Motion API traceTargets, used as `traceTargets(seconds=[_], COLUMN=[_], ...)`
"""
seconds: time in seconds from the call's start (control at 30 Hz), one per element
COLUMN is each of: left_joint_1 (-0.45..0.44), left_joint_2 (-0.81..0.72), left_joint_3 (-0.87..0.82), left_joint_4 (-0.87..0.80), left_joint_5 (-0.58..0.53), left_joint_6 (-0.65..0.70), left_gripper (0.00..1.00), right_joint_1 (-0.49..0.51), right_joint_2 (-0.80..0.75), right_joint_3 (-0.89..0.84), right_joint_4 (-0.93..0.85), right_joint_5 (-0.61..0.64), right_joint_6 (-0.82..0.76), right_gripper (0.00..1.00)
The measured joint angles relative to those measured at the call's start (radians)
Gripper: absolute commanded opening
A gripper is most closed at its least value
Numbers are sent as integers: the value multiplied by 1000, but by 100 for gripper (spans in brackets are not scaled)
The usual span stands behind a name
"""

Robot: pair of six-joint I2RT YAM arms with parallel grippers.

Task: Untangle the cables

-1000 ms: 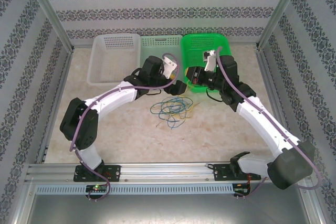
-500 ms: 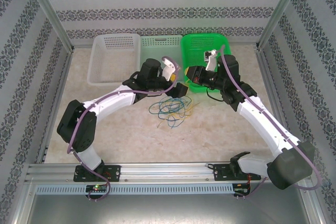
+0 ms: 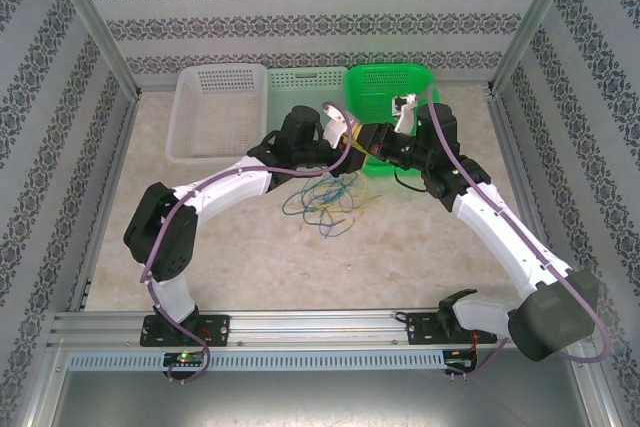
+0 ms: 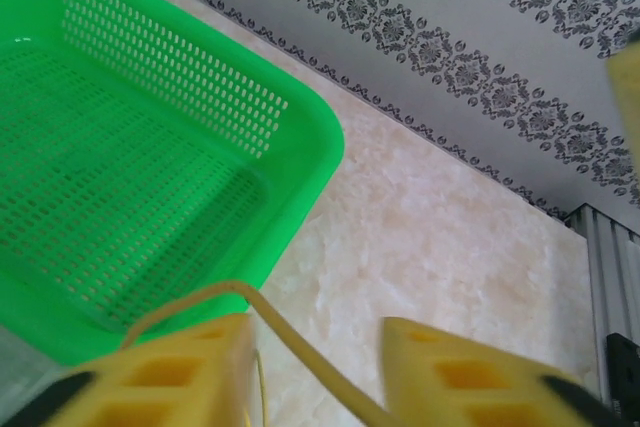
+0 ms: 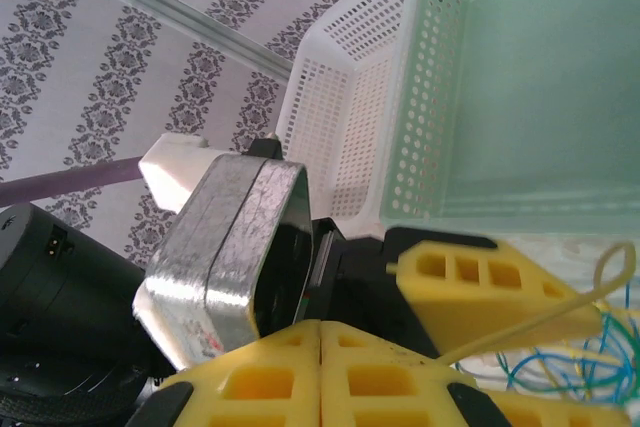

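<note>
Barely started: I see the cables (image 3: 322,202) in one tangle on the table (image 3: 250,247). Left gripper (image 4: 315,367) gapes around a yellow cable (image 4: 290,339); right gripper (image 5: 320,367) closed, hold unclear. Separating all to do.

The cables (image 3: 322,199) lie in a loose tangle on the desk (image 3: 230,237), just in front of the green basket (image 3: 390,69). They are thin, curly wires in blue, yellow and dark green, their loops overlapping. One yellow cable (image 4: 300,342) is lifted off the heap and arcs upward. Its far part curls into a small loop (image 5: 612,269).
</note>
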Motion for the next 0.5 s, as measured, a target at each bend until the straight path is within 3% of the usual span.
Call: traceTargets(seconds=[0.07, 0.1, 0.13, 0.27, 0.33, 0.43, 0.5], left_joint_1=[0, 1, 1, 0, 0, 1, 1], left_joint_2=[1, 1, 1, 1, 1, 1, 1], left_joint_3=[1, 3, 6, 10, 10, 10, 10], left_joint_4=[1, 1, 0, -6, -8, -8, -8], left_joint_5=[-5, -12, -23, -77, -90, -95, -96], left_joint_6=[-6, -11, -13, -28, -44, -69, -78], left_gripper=[8, 1, 0, 0, 0, 0, 0], right_joint_1=[0, -5, -11, -19, -20, -26, -26], right_joint_2=[0, -2, -5, -53, -87, -131, -148], right_joint_3=[-2, -6, -12, -46, -64, -100, -132], right_joint_4=[-9, -18, -24, -76, -108, -136, -139], right_joint_5=[5, 12, 18, 73, 106, 135, 138], right_joint_6=[3, 3, -3, -51, -85, -102, -107], right_gripper=[45, 47, 48, 66, 66, 56, 57])
